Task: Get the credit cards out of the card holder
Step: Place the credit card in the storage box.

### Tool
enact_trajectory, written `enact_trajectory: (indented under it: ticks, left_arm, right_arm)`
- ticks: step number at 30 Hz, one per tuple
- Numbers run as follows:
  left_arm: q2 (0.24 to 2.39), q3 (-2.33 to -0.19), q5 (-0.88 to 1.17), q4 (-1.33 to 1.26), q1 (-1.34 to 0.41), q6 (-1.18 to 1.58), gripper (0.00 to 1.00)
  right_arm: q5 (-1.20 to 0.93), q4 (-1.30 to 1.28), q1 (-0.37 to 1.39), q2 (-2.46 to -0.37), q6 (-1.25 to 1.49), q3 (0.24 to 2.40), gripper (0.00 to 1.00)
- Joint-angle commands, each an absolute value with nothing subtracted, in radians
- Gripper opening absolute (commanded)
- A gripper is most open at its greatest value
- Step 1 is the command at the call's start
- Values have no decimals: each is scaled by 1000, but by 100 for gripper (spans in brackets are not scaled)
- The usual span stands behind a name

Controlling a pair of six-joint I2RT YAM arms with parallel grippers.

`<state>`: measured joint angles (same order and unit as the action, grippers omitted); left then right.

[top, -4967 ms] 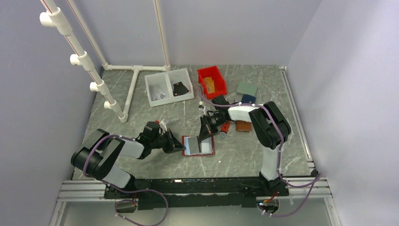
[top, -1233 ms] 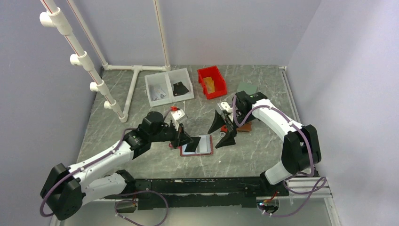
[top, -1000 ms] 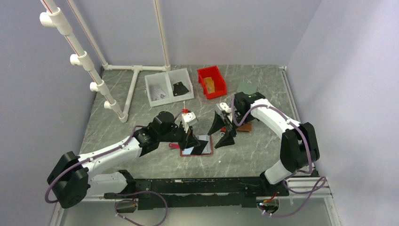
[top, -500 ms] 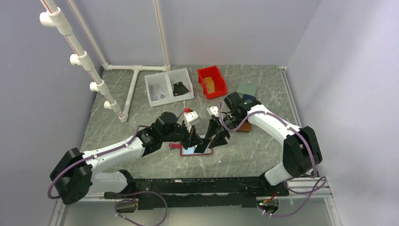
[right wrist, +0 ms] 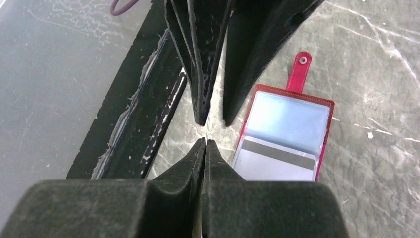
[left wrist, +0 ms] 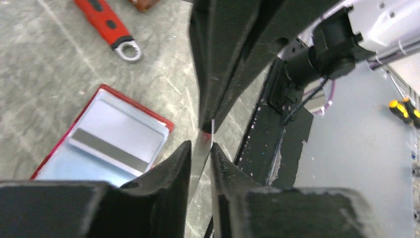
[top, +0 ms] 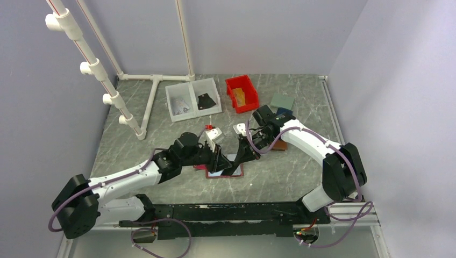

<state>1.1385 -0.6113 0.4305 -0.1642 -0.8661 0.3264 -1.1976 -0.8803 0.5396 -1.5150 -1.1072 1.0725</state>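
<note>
- The right gripper was hanging open off to one side a second ago; it is now meeting the left gripper tip to tip.
- The left gripper is starting to open around a lifted card, which is showing edge-on as a thin pale sliver, with nothing but the card between its fingers.
- The right gripper's fingers are pressing almost together on the opposite edge of that same card, so only the right one appears to be gripping it now.
- The card holder is lying open and flat on the table, beneath the joined fingertips and a little to one side. Its strap tab is pointing away from the right wrist, and neither gripper is touching it.
- A striped card is sitting in the holder's pocket nearest the right fingers, with its dark band showing.
- This is looking like a hand-over: one card is already clear of the holder and passing from left to right, while at least one more is waiting to be pulled.
- The left gripper should probably be letting go only once the right one's hold is firm; otherwise the card is likely to drop.
</note>
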Motion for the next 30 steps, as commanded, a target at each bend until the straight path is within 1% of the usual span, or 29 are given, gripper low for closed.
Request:
enact_trajectory:
  ticks: [1,3,4,6,8,10,12,16,20,27,30]
  left_arm:
    - [1058,-585,247,-198,-840,508,33]
    - [1022,-577,172,-148,-826,617,43]
    - [998,-572,143,-119,-817,666,49]
    - [947,-553,120,-85,-793,762,63]
    - [891,-519,125,-109,-763,873,73]
    - [843,-471,124,-167,-745,997,81]
    - [813,-433,112,-214,-734,1124,86]
    - [819,-423,74,-220,-732,1359,86]
    - [900,-507,59,-102,-732,1586,82]
    - [1076,-651,158,-16,-735,1743,79]
    - [1147,-672,186,-37,-745,1807,79]
  right_arm:
    - [-1162,-927,545,-1511,-1105,1108,0]
    - [-1140,-926,545,-1515,-1082,1122,0]
    - [-1128,-928,543,-1516,-1071,1128,0]
    - [-1097,-916,542,-1516,-1036,1137,0]
    - [-1076,-896,535,-1510,-1005,1137,0]
    - [-1058,-870,528,-1502,-969,1137,0]
    - [-1037,-841,520,-1489,-934,1133,0]
    - [-994,-775,509,-1455,-866,1119,0]
    - [-963,-726,508,-1436,-821,1104,0]
    - [-899,-653,509,-1406,-764,1078,0]
    - [-873,-621,510,-1387,-741,1064,0]
